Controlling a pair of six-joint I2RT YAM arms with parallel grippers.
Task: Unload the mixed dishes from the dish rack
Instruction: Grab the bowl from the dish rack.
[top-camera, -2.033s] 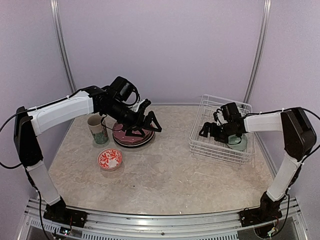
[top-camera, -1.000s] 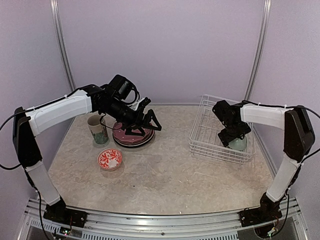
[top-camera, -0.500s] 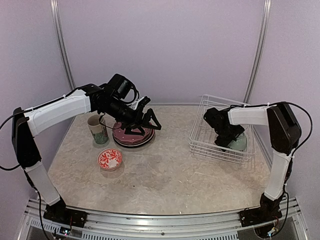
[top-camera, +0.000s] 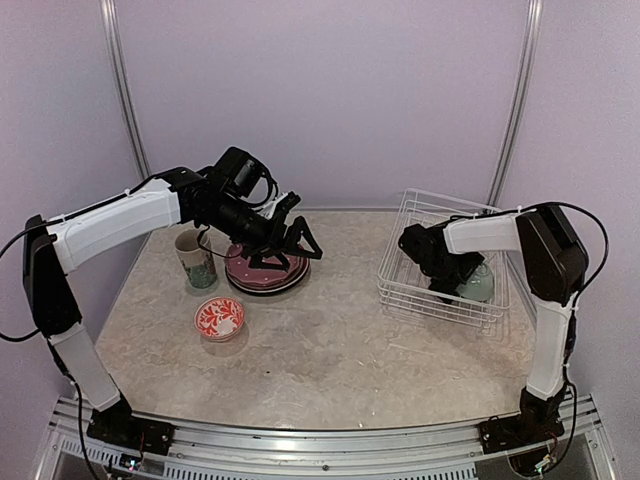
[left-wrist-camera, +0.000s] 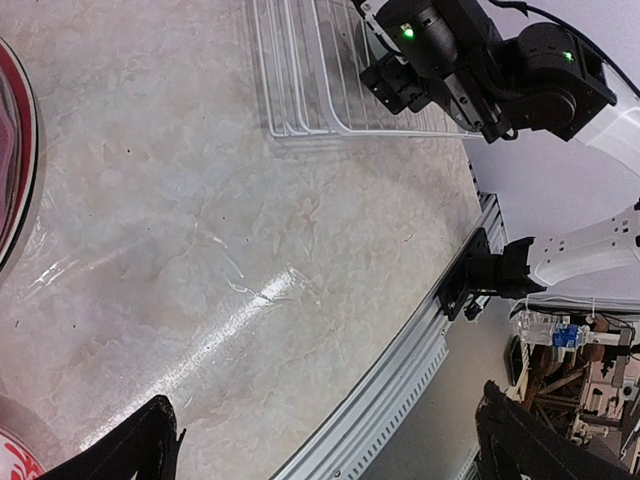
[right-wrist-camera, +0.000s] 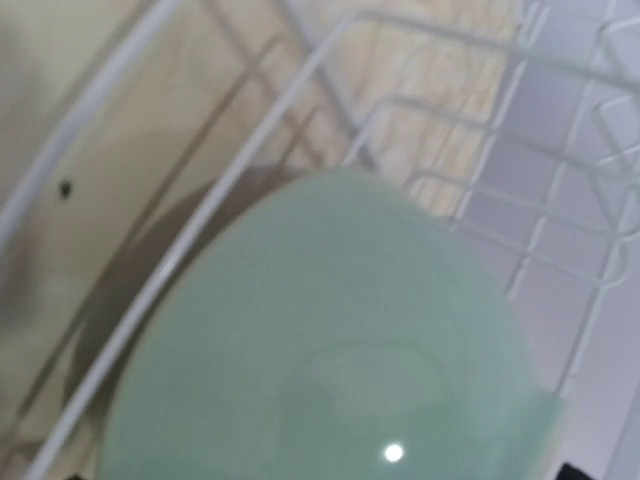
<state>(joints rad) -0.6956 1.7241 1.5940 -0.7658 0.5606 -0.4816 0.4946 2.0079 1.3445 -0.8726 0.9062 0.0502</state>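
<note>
Since the right arm covers part of it, rack (top-camera: 420, 297): white wire basket with low sides, on the table (top-camera: 350, 360); the right fingers reach down inside it.
Rack contents: mint bowl (top-camera: 481, 288), in the corner just beyond the right fingertips. It fills most of the right wrist view, with rack wires behind it.
Right gripper (top-camera: 452, 286): fingers spread wide, low in the rack, right beside the mint bowl. Whether they touch it cannot be told.
Left gripper (top-camera: 285, 258): fingers (left-wrist-camera: 140, 450) spread wide, nothing between them, hovering well above the table.
Plates (top-camera: 262, 283): stacked on the table, below and off to one side of the left fingers, outside the rack.
Mug (top-camera: 196, 258): upright on the table, just beside the plates, on the side away from the right fingers.
Red bowl (top-camera: 220, 318): on the table, toward the arm bases from the left fingers, apart from plates and mug.
</note>
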